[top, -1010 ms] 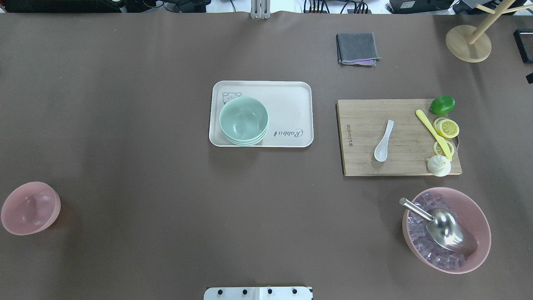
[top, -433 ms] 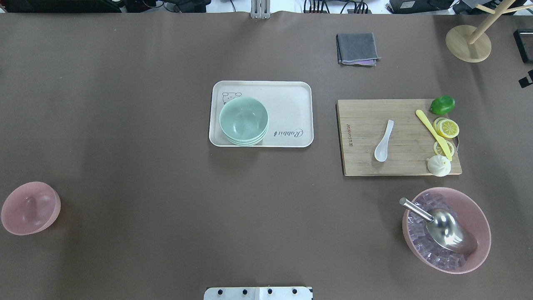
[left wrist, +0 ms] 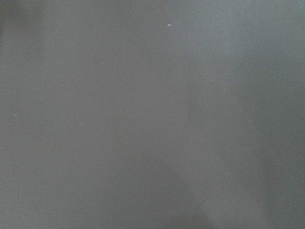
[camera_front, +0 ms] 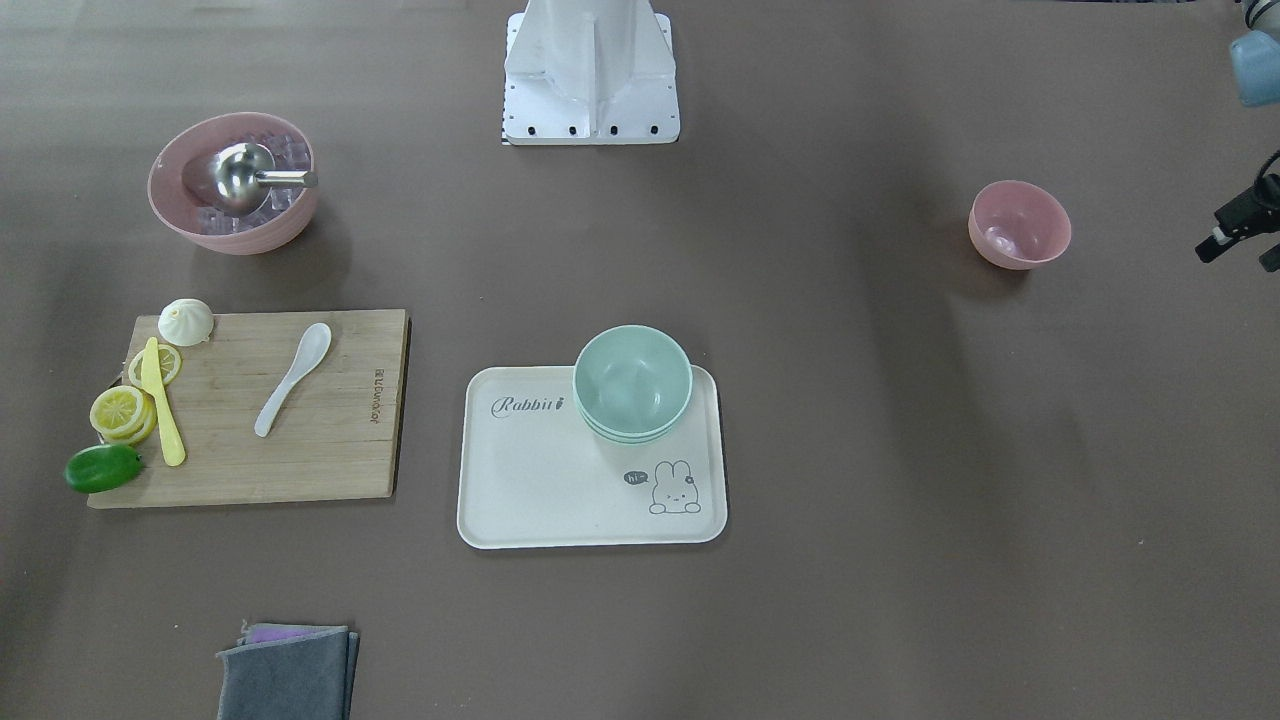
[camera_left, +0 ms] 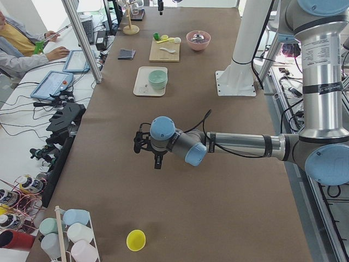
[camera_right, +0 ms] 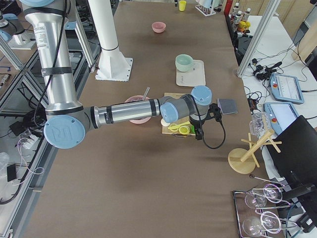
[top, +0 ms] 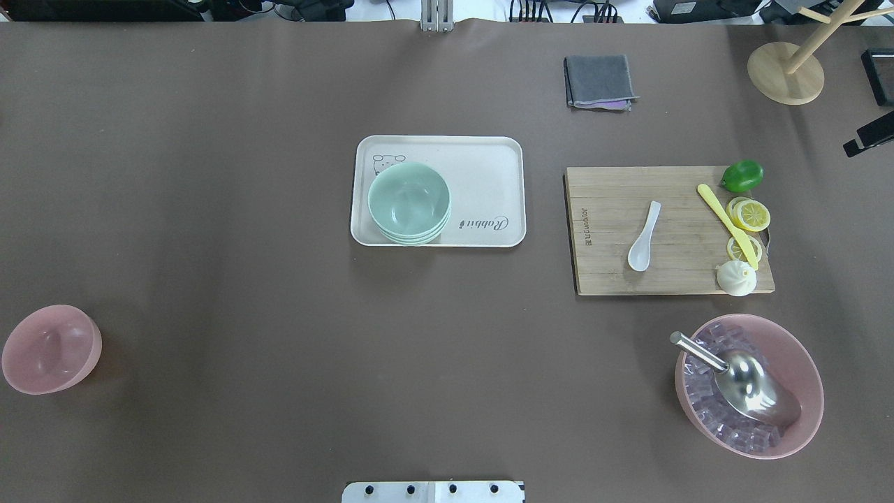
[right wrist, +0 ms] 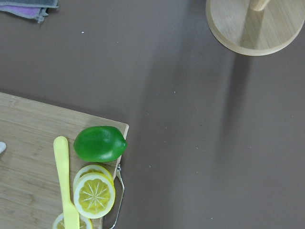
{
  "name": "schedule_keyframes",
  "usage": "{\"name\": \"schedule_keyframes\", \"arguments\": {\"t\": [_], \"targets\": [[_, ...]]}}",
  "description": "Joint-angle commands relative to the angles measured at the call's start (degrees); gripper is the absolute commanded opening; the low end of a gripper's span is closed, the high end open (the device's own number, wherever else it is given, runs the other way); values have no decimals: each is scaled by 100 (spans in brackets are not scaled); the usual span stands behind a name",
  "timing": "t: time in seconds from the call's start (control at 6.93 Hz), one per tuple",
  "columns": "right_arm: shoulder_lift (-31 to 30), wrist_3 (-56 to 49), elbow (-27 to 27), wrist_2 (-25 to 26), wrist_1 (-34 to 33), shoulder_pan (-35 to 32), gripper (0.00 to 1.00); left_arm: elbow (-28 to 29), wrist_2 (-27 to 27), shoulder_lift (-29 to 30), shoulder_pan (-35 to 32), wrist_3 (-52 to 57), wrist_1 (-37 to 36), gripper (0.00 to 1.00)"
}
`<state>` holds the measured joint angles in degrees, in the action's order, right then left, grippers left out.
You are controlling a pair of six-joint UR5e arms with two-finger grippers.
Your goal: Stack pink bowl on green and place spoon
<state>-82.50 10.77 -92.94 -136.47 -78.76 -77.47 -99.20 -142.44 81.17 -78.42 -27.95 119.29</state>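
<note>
Small pink plastic bowl (top: 50,348) far left on brown worktop (top: 209,209), apart from mint-green bowls (top: 408,201) stacked on cream tray (top: 489,168); white spoon (top: 642,239) on wooden board (top: 607,269); left end effector (camera_front: 1236,230), right end effector (top: 869,137): both open and empty

This is a robotics lab rather than a kitchen. The long brown-covered counter (top: 209,175) stands among aluminium frame posts (camera_left: 83,41). A white pedestal (camera_left: 238,71) bolted to it carries grey-and-blue industrial arms (camera_left: 240,144). A side bench (camera_left: 22,136) holds tablet-style pendants (camera_left: 52,84), tangled cables (camera_left: 24,101) and black fixtures (camera_left: 62,123). A seated operator (camera_left: 16,46) in yellow works at that bench.
</note>
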Motion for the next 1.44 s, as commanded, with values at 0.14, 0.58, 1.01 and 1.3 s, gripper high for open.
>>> {"name": "schedule_keyframes", "arguments": {"t": [0.14,0.58,1.01,1.3], "targets": [[49,618,-136,33,1,468,100,-91,32,-232,458,-70,226,98],[120,2100,-127,95,1025,1171,100,-196,946,-372,1678,-334,322,97],[339,2465,-110,305,1134,1462,100,-188,1263,-962,2839,-360,1465,86],[366,2491,-110,323,1126,1463,100,-118,1403,-1024,2859,-351,1475,15]]}}
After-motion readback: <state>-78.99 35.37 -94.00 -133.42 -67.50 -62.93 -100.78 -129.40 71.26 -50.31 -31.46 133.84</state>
